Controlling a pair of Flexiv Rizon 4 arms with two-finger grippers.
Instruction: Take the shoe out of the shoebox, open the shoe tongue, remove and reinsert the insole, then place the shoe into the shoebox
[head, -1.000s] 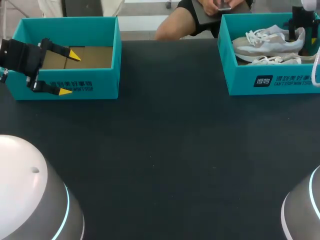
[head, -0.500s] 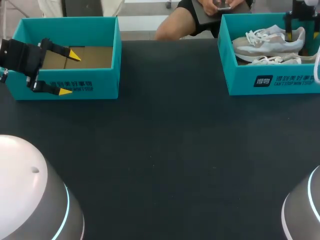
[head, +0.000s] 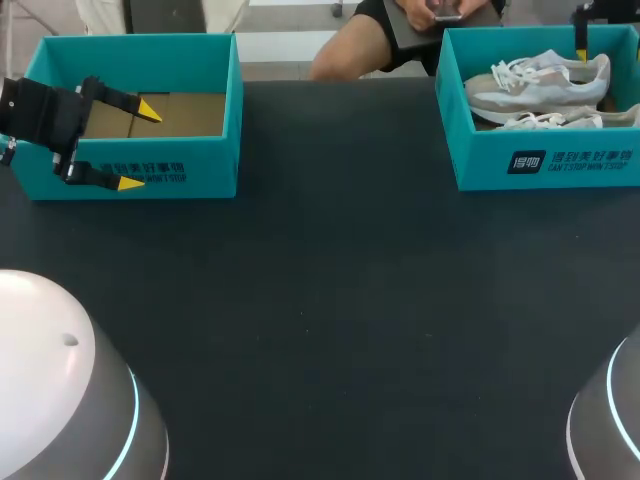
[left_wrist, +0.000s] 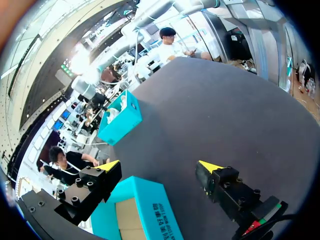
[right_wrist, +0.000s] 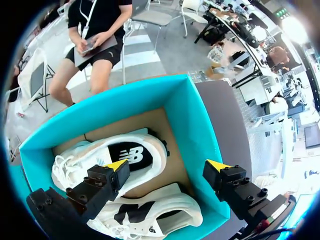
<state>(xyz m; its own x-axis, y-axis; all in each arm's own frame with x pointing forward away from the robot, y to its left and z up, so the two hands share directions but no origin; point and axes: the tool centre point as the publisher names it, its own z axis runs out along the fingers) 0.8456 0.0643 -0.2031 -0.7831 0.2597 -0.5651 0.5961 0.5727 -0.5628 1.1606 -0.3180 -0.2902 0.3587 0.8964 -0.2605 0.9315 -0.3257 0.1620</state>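
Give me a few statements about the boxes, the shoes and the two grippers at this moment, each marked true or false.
1. The right box holds two shoes. True.
2. The left box holds a shoe. False: only its cardboard bottom shows.
3. The left gripper is open, both fingers in the air, higher than the left box. True.
4. The right gripper is shut on a shoe. False: it is open above the right box and holds nothing.
5. The two boxes stand apart, at opposite sides of the table. True.
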